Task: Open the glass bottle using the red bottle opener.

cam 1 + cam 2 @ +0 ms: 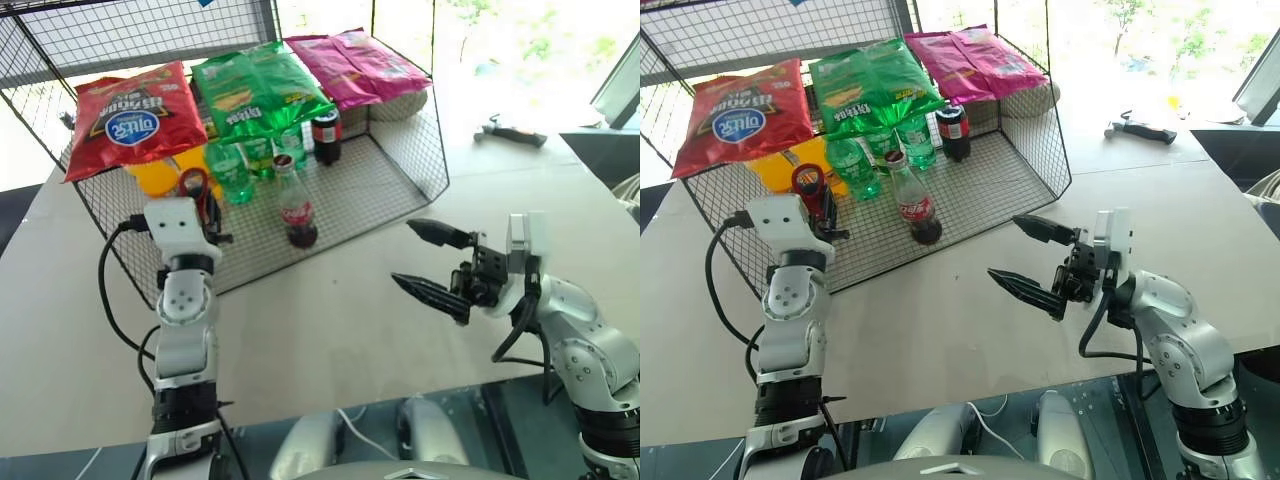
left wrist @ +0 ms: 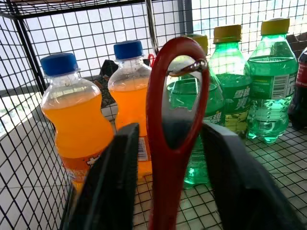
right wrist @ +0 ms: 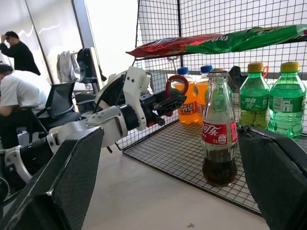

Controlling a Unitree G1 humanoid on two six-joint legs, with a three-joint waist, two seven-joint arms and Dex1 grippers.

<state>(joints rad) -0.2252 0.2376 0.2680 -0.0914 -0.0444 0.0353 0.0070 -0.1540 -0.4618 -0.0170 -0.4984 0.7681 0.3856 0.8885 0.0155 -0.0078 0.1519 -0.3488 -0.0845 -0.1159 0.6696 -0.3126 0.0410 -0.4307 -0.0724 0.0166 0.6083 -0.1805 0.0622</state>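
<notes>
One step underway: left end effector (image 2: 168, 191) pinching red bottle opener (image 2: 175, 120); right end effector (image 1: 425, 262) hanging spread; glass bottle (image 1: 296, 205) standing capped, w/ opening left.

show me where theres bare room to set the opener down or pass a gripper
Free: the pale tabletop in front of the wire basket, between both arms; also the basket's floor to the right of the clear glass cola bottle. Crowded: the basket's back-left, with green plastic bottles, orange soda bottles and snack bags.
</notes>
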